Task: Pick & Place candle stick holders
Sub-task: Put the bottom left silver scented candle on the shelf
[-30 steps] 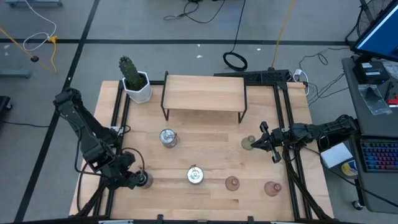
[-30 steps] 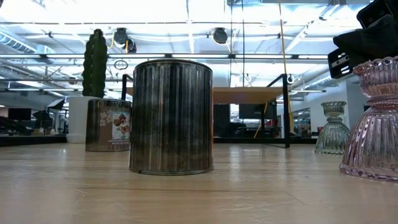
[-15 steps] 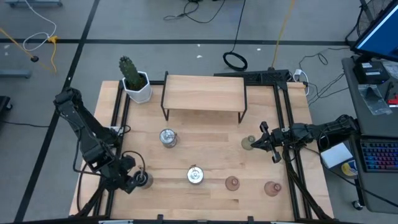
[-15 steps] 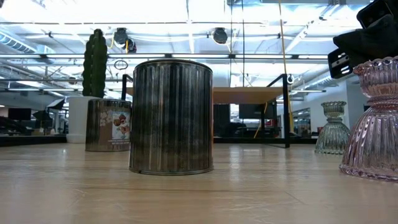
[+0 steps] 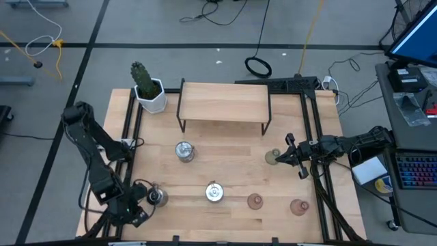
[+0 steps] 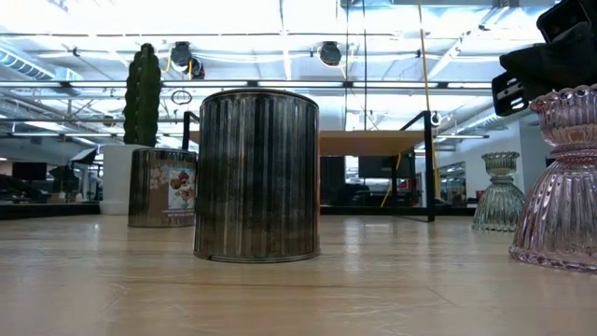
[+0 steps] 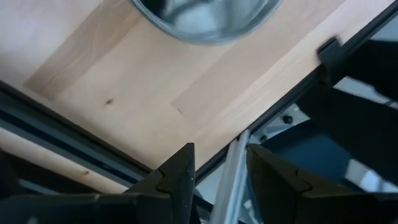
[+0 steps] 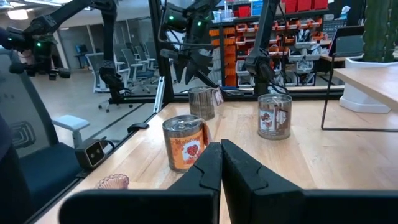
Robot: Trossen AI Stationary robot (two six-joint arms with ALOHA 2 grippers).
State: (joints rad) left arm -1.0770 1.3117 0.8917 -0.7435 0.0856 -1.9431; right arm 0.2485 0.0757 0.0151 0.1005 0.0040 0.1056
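Your left gripper (image 5: 141, 207) hangs, jaws narrowly parted and empty, just beside the round silvery holder (image 5: 157, 197) at the worktop's (image 5: 225, 160) front-left corner, not lined up to grasp it, while your right gripper (image 5: 289, 155), jaws shut, waits near the green holder (image 5: 273, 158).

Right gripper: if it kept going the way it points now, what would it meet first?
The right gripper, shut, points across the table toward the silvery holders. The nearest holder sits almost dead ahead, so probably that one first, though depth is hard to judge.
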